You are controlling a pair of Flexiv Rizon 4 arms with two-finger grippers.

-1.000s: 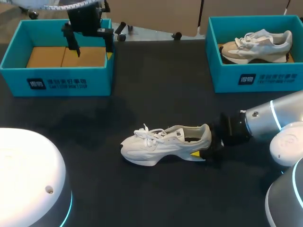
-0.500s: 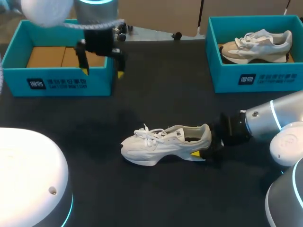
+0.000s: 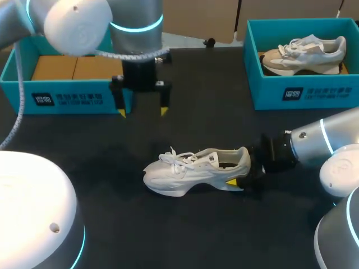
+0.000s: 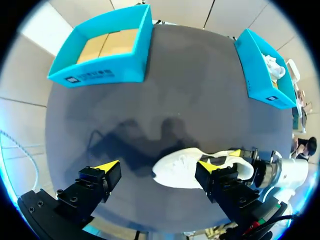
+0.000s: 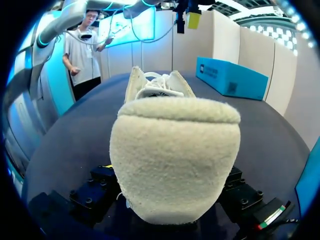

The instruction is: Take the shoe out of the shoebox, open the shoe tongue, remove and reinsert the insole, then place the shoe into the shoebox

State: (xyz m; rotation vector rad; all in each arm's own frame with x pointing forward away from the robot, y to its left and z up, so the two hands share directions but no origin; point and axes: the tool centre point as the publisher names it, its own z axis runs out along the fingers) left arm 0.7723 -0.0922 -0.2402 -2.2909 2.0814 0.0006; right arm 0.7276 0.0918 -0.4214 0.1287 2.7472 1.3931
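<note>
Head view: right jaws grip shoe [image 3: 193,171] at heel; left jaws wide, empty, by dark-lettered shoebox [image 3: 67,87].

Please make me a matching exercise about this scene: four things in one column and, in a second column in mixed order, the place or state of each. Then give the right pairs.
1. white shoe
2. beige shoe
3. left gripper
4. left shoebox

A. no shoe inside
B. lying on the table, heel in the right gripper
C. open, above the table
D. inside the right shoebox

Pairs: 1-B, 2-D, 3-C, 4-A
</note>
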